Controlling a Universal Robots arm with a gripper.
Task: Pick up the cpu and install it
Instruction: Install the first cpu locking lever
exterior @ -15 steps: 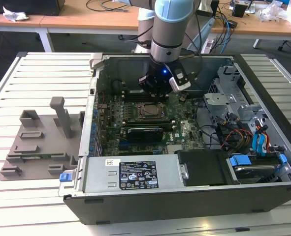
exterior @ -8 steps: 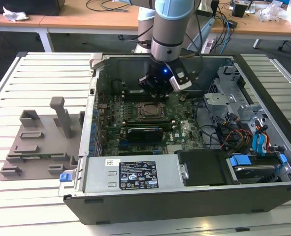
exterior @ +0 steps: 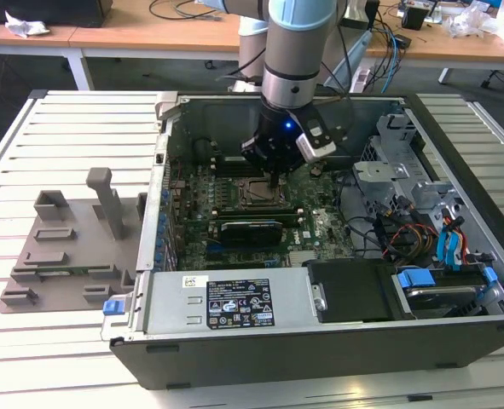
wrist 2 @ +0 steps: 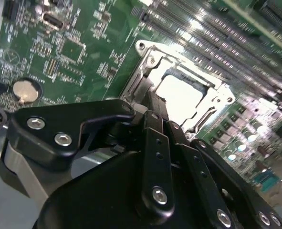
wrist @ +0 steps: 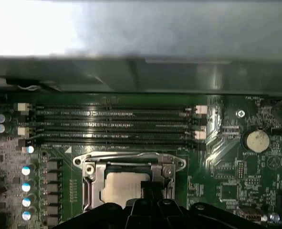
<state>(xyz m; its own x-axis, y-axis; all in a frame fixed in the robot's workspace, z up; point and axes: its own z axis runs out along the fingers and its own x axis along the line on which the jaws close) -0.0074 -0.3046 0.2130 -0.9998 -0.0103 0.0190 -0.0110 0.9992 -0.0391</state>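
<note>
The arm had the gripper (exterior: 275, 181) down over the motherboard socket (wrist: 129, 183), where the cpu (wrist: 124, 187) lay in the metal frame, apparently the seating step, though I couldn't tell whether the claw gripped it.

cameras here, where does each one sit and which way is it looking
Exterior view: off the arm, above and in front of the open computer case, looking down at the arm and claw over the motherboard.
Second wrist view: on the arm, looking past the claw's black links at the socket frame with the cpu inside.
First wrist view: on the arm, facing the memory slots, claw at the edge.
Both wrist views share the cpu and coin battery.
</note>
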